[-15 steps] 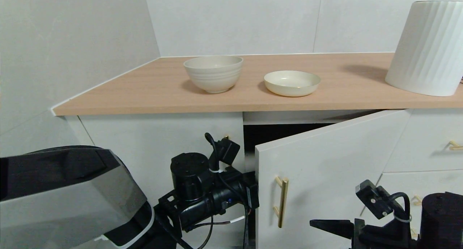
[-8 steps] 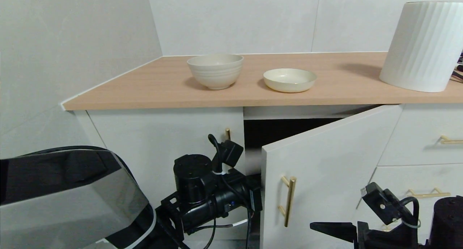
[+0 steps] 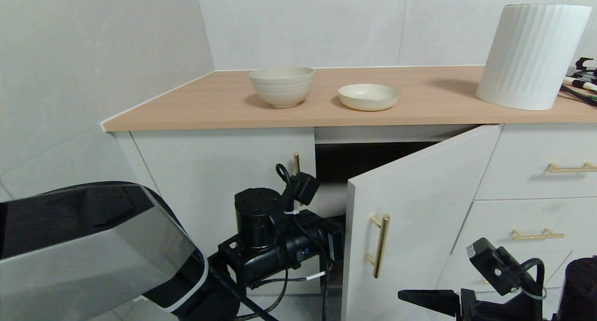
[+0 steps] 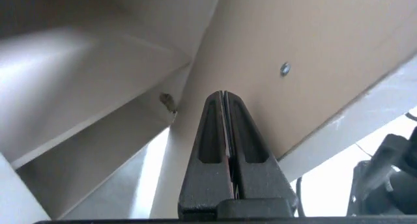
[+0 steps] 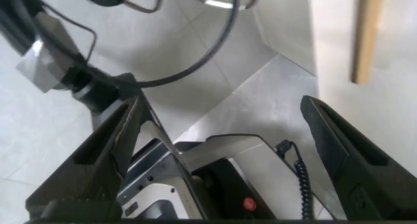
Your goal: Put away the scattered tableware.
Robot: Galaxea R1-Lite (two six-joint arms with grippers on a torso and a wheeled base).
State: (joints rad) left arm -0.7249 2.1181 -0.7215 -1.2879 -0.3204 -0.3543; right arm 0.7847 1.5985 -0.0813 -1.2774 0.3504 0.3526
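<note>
1. Head view: cream ribbed bowl [image 3: 281, 86] upright on the wooden worktop [image 3: 196, 113], toward its left back corner; shallow cream dish [image 3: 369, 96] near the bowl on its right, not touching it.
2. Farther right on the same worktop: tall white ribbed cylinder [image 3: 531, 55], well apart from the dish; marker pens [image 3: 578, 84] at the far right edge.
3. Below the worktop: white cabinet door [image 3: 410, 204] with a brass bar handle [image 3: 381, 239], swung partly open, dark interior behind; drawers [image 3: 536, 148] to the right.
4. Left wrist view: left gripper [image 4: 223, 97] low at the gap beside the open door's edge. Fingers pressed together with nothing between them, tips aimed at a pale panel with a screw [image 4: 284, 69]; touching it or not, cannot tell.
5. Right wrist view: right gripper [image 5: 220, 103] low in front of the door. Fingers spread wide, holding nothing; floor tiles [image 5: 273, 87] and black cables [image 5: 215, 48] beyond them.
</note>
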